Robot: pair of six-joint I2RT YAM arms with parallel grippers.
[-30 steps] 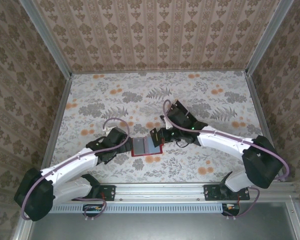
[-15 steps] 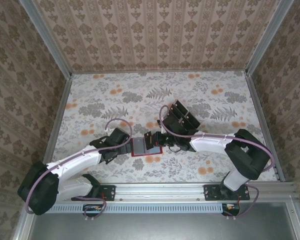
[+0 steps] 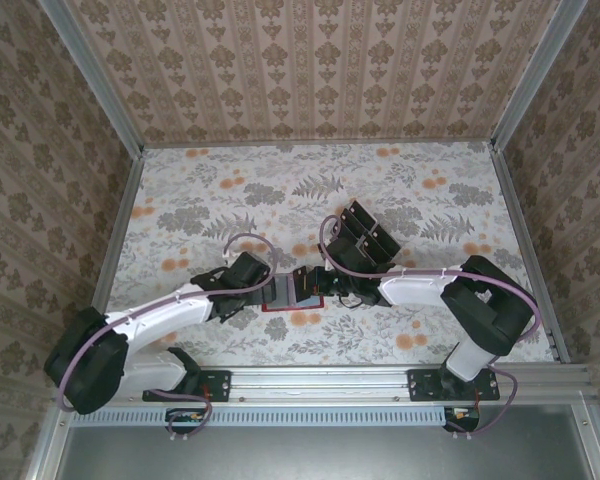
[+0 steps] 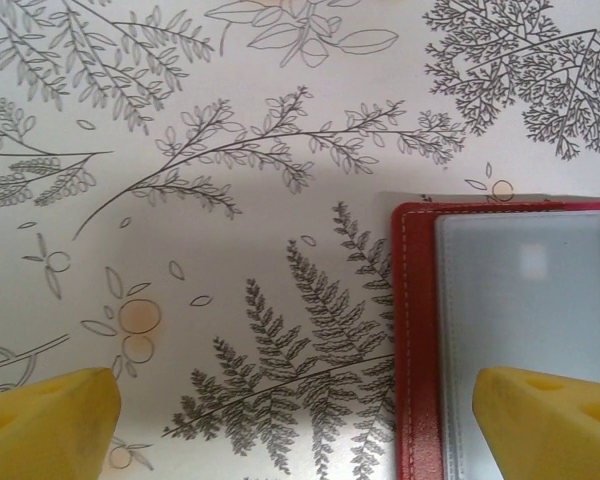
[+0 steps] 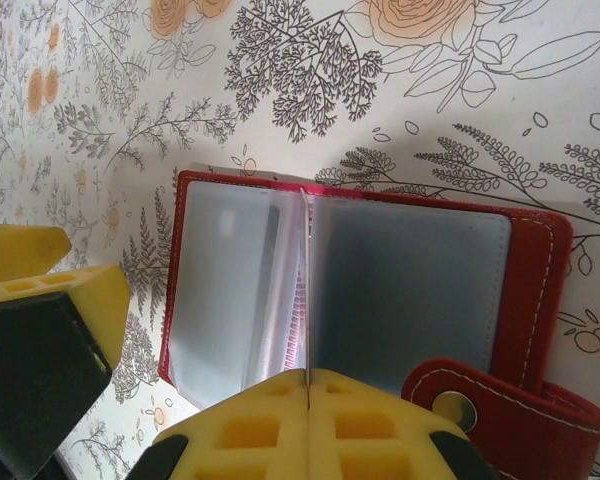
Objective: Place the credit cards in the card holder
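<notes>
My right wrist view shows the right jaws clamped on an edge-on credit card (image 5: 305, 290) at the middle of the open card holder (image 5: 410, 280) lying on the surface (image 4: 230, 120), while the left wrist view shows the left jaws wide, empty.

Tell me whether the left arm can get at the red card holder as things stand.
Probably yes: the left gripper hangs open with one finger over the card holder edge, nothing between them.
</notes>
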